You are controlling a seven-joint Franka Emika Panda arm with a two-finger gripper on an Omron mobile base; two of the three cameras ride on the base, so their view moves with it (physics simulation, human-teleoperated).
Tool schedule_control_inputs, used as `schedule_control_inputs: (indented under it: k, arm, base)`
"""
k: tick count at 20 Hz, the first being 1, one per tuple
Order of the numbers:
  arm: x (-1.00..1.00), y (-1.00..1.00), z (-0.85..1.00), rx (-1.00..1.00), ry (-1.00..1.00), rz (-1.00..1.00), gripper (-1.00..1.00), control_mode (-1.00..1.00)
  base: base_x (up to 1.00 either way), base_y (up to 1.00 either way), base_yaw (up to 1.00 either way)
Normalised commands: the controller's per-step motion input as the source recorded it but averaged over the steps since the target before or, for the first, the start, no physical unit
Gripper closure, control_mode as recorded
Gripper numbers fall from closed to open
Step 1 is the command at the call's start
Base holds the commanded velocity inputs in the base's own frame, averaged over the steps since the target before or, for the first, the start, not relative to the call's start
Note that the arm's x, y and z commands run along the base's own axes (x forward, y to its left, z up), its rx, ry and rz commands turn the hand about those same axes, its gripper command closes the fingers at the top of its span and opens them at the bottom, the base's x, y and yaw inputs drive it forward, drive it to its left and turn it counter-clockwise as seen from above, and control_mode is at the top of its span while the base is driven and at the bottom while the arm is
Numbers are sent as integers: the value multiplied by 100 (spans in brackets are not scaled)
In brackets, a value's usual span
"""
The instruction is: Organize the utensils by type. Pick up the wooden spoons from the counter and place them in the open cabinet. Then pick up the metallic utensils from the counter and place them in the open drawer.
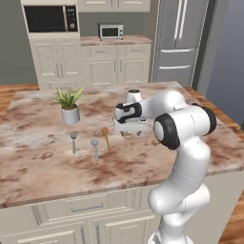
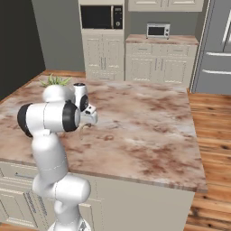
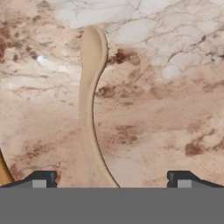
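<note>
With its claw [image 3: 111, 179] spread wide just above the surface [image 3: 175, 109], the pale wooden spoon [image 3: 90, 109] lies off-centre between the fingertips (nearer one side), so closing now could nudge it away from the darker spoon [image 1: 106, 138].

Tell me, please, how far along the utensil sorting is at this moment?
Nothing looks put away yet. Two metal utensils and the darker wooden spoon lie on the island counter near a potted plant. In hand: the open hand hovers empty over the pale wooden spoon, apparently lining up a grasp. Left: both wooden spoons to the cabinet, then both metal ones to the drawer.
</note>
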Motion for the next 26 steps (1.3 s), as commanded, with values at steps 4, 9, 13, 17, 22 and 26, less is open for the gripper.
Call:
schedule_control_inputs:
  k: [4,9,13,17,22,26]
  arm:
    - [13,1,-28,0,3,-1,-100,-100]
    - [6,4,-23,0,2,-1,-100,-100]
    - [7,16,-13,0,0,0,-100,-100]
    - [10,10,-13,0,0,0,-100,-100]
    - [12,0,-26,0,0,0,-100,-100]
    - [12,0,-23,0,0,0,-100,-100]
  base:
    - [0,0,0]
    - [0,0,0]
    - [0,0,0]
    - [0,0,0]
    - [0,0,0]
    - [0,0,0]
